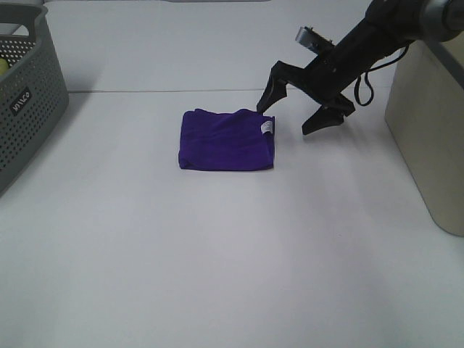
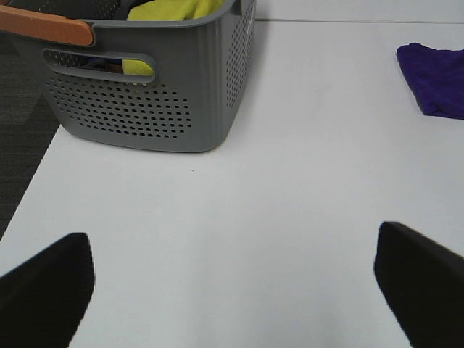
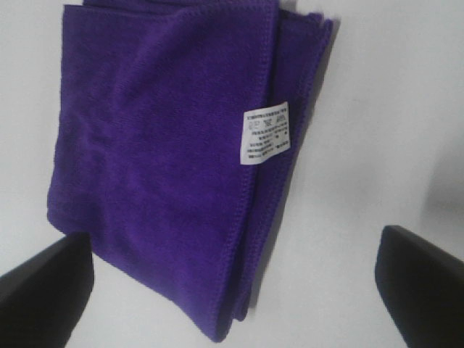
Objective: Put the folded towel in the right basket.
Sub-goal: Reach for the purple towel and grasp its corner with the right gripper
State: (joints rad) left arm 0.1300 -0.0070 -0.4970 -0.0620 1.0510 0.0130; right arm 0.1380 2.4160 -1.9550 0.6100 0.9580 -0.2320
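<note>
1. The white worktop (image 1: pixel 217 275) is carrying every item in the scene.
2. The right basket (image 1: pixel 431 138), beige and smooth-walled, is standing at the worktop's right edge in the high view, well apart from the towel.
3. The grey basket (image 1: pixel 25 101), perforated, is sitting at the left edge. The left wrist view is showing a yellow cloth (image 2: pixel 170 11) inside it and an orange handle (image 2: pixel 47 29) across its rim.
4. The right gripper (image 1: pixel 283 121) is reaching down from the upper right, between the towel and the right basket. Its fingers are standing wide apart and holding nothing. One tip is lying near the towel's far right corner, the other over bare worktop just beside the towel. Whether either tip is touching anything cannot be told.
5. The folded towel (image 1: pixel 228 140), purple, is lying flat on the worktop near the centre and outside both baskets.
6. The left gripper (image 2: pixel 232 290) is showing only in its own wrist view. It is hanging over bare worktop near the grey basket, with its fingers spread apart and empty.
7. The label (image 3: pixel 265 133), small and white, is facing up on the towel's right-hand edge, the side nearest the right gripper.
</note>
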